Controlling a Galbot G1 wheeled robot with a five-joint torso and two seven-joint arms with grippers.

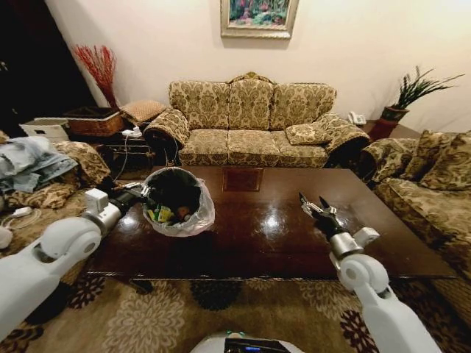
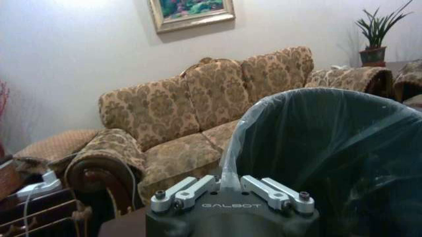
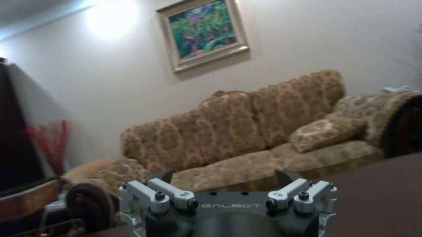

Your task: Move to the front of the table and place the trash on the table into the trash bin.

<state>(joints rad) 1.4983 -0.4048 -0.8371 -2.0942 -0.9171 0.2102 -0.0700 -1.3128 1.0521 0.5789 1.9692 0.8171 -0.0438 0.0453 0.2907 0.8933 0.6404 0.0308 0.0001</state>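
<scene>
Gripping trash bin (image 1: 176, 200) rim (whitish liner, trash inside), left gripper (image 1: 144, 193) fingers clamped, right gripper (image 1: 314, 205) fingers apart.

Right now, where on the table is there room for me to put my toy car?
The table is bare between the trash bin and the open right gripper, and behind that gripper toward the sofa. The bin's corner is crowded: the left gripper pinches its bag there.

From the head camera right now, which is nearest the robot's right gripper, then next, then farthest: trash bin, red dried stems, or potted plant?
From the right gripper:
1. Trash bin, on the table's left part.
2. Potted plant, back right corner.
3. Red dried stems, far back left.
</scene>
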